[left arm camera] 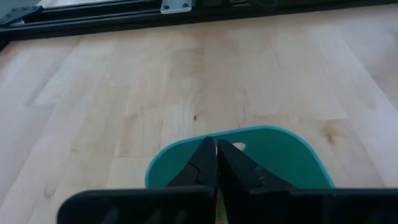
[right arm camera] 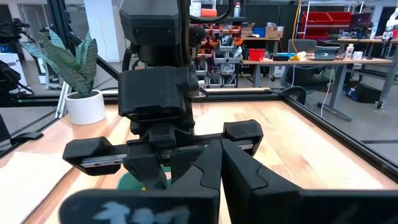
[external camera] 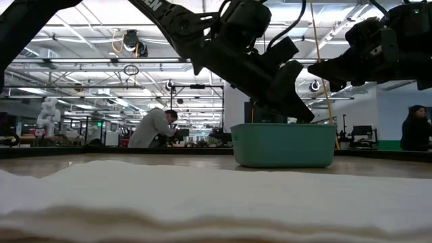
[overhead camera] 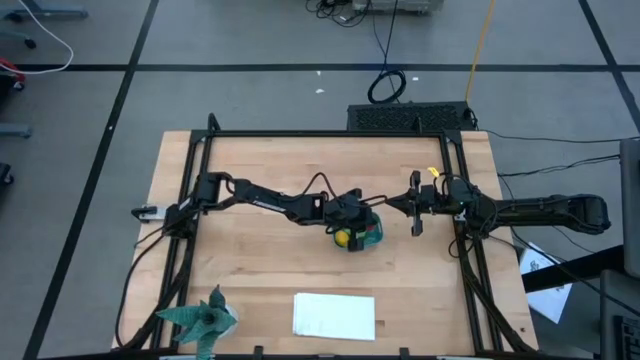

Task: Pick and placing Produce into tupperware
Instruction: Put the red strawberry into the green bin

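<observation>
Overhead, the left gripper (overhead camera: 352,228) hangs over the teal tub (overhead camera: 368,237) near the middle of the wooden table (overhead camera: 250,260), its arm reaching in from nine o'clock. A yellow lemon-like piece (overhead camera: 343,238) shows at the tub's nine o'clock edge, right under the gripper; it lies in the tub, not between the fingers. From the left wrist camera, the fingers (left arm camera: 202,167) stand together with only a thin slit between them, pointed down over the tub (left arm camera: 280,152). The right gripper (overhead camera: 416,212) waits just off the tub at two o'clock, above the table, its jaws pressed together in its own wrist view and holding nothing. From table height, the tub (external camera: 283,145) stands upright on the wood with the left arm's dark head dipping over its rim. A white sheet (overhead camera: 334,315) lies at six o'clock, well apart from the tub, and a green spiky potted plant (overhead camera: 203,318) stands near the eight o'clock corner. A person (external camera: 152,128) sits in the room behind.
</observation>
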